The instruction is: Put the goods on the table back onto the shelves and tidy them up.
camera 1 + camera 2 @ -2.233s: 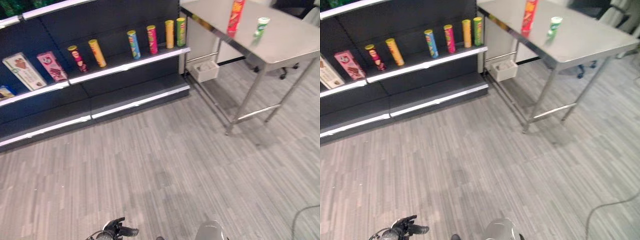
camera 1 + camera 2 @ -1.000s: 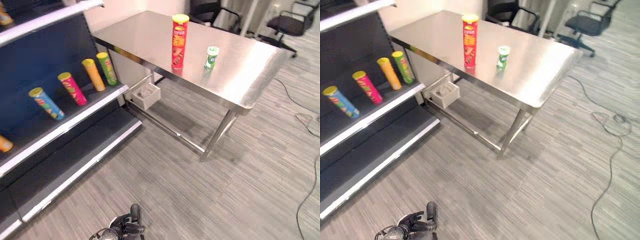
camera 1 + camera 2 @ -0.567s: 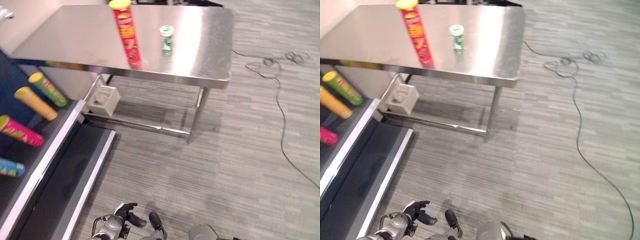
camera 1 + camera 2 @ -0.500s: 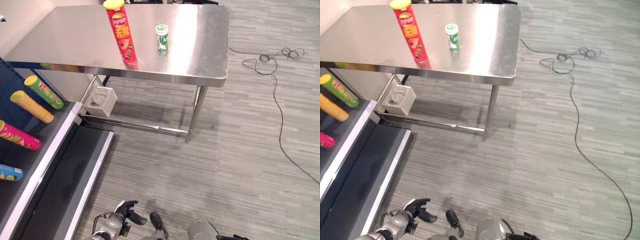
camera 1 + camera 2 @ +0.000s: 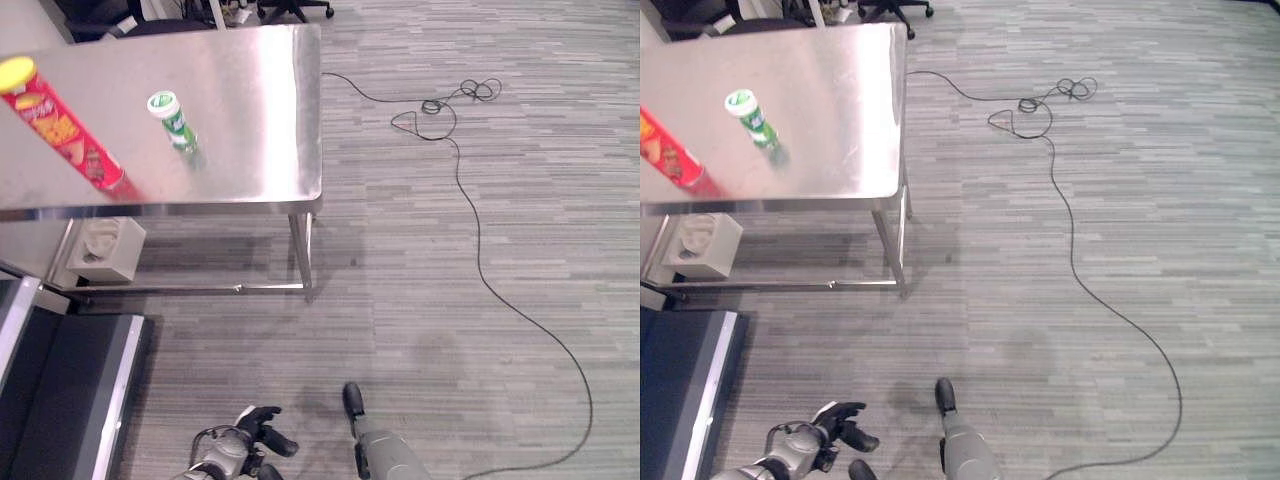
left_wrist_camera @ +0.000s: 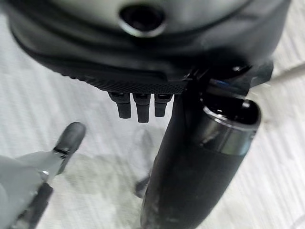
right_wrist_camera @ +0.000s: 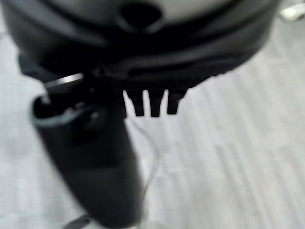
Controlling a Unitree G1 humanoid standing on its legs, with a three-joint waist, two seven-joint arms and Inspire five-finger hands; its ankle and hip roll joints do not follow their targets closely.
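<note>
A wide grey plank-pattern floor (image 5: 470, 400) stretches out below the robot's head camera. At the upper left stands a steel bench (image 5: 250, 140) with a shiny flat top and thin metal legs. At the lower left edge, the dark base of a shelf unit (image 5: 60, 400) with a pale front strip runs along the floor.

Two goods stand on the bench. A tall red can (image 5: 62, 126) with a yellow lid stands near the bench's left front edge. Just to its right, apart from it, stands a small green bottle (image 5: 173, 119) with a white cap. Neither is touched by a hand.

Under the bench, by its left side, a small pale box (image 5: 105, 250) sits on the floor. A thin black cord (image 5: 480, 270) winds across the floor to the right of the bench, with a loose tangle at its far end. Office chair bases (image 5: 290, 8) show beyond the bench at the top.

The left hand (image 5: 262, 436) hangs low at the bottom of the head views, well away from the bench; its dark fingers are loosely spread and hold nothing. In the right wrist view, the right hand (image 7: 90, 157) points at bare floor, fingers relaxed and straight, also holding nothing.
</note>
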